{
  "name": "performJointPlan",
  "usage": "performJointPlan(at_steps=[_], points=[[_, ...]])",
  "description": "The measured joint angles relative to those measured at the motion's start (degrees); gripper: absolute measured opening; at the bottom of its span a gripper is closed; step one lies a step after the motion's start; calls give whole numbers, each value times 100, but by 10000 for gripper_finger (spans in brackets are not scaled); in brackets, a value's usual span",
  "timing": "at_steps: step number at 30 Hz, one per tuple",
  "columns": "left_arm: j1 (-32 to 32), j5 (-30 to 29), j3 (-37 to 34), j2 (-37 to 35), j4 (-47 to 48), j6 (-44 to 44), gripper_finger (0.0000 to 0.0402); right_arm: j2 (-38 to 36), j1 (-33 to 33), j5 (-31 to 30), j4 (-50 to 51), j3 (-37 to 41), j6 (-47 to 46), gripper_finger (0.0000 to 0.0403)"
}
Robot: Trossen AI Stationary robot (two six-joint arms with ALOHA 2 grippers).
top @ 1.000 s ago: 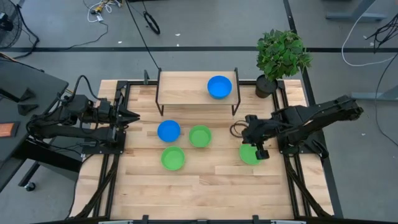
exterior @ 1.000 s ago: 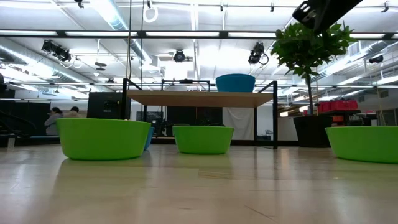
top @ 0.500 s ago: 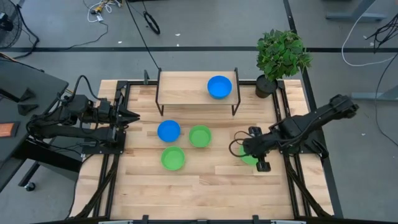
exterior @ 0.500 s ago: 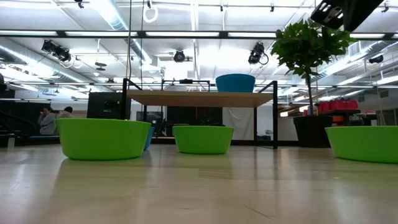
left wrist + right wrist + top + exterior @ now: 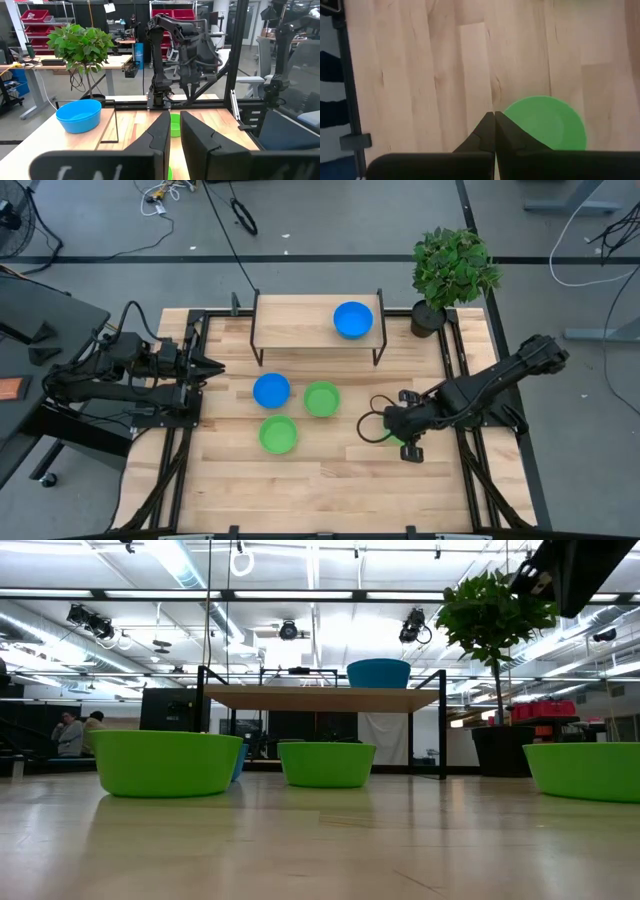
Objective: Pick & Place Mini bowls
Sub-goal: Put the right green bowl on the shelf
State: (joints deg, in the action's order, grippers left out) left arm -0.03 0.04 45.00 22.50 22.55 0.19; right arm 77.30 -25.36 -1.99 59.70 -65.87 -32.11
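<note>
Five mini bowls show in the high view. A blue bowl sits on the raised wooden shelf. Another blue bowl and two green bowls rest on the table's middle. A third green bowl lies mostly hidden under my right gripper. That gripper hangs shut above the table, pointing down, its tips just beside this bowl's rim. My left gripper waits at the table's left edge, open by a narrow gap.
A potted plant stands at the far right corner, beside the shelf. Black frame rails run along both table sides. Bare wood lies along the near edge. In the low view, people stand far off in the room.
My right gripper has moved toward the table's near edge and a little to the left, so that it now covers most of the right-hand green bowl. It has stayed shut. The bowls have not moved.
</note>
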Motion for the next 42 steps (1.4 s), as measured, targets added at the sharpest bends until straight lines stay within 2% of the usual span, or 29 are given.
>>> performJointPlan(at_steps=[15,21,29,42], points=[[0,-1,2,-2,-2,0,48,670,4,25,-2,0,-1957,24],[2,0,0,0,-2,0,48,865,47,166,-26,0,-1994,43],[1,1,2,-1,0,0,48,1092,168,161,-76,9,-1951,102],[0,1,0,0,0,0,48,1114,284,253,-618,841,-2287,178]])
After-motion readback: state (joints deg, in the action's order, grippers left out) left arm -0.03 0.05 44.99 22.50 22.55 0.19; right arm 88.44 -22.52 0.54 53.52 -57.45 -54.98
